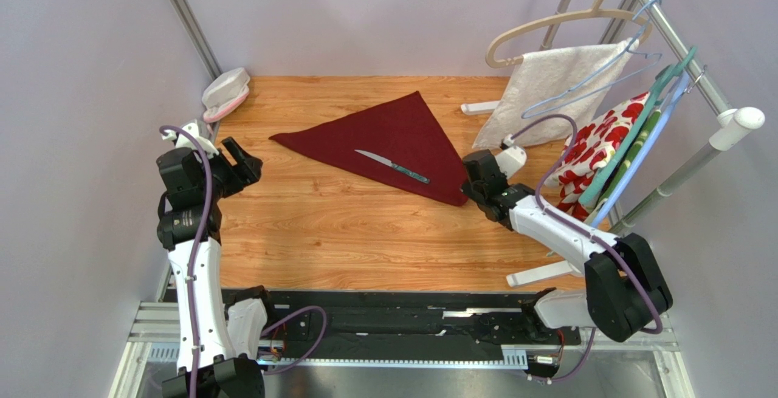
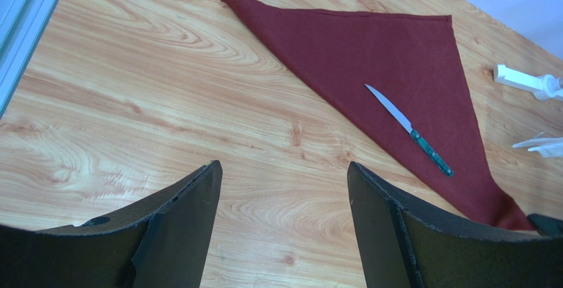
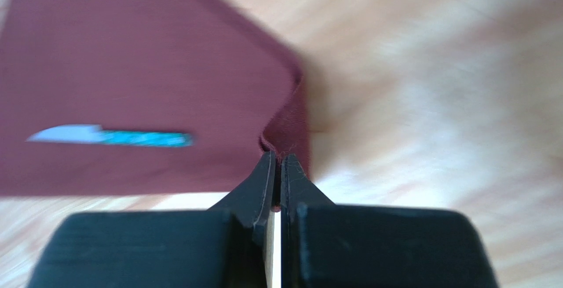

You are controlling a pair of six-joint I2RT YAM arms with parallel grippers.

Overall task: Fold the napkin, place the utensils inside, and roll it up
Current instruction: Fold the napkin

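The triangular maroon napkin (image 1: 393, 138) is clamped at its near-right corner by the right gripper (image 3: 277, 161); the left gripper (image 2: 284, 166) is spread wide.

Bright, even light, soft shadows; right wrist view heavily blurred.

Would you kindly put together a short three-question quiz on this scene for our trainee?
1. True or false: the knife lies on the napkin.
2. Fill in: the left pincer has its jaws ____.
3. What does the right pincer grip? A) the knife B) a napkin corner C) nothing

Key: 1 true; 2 open; 3 B.
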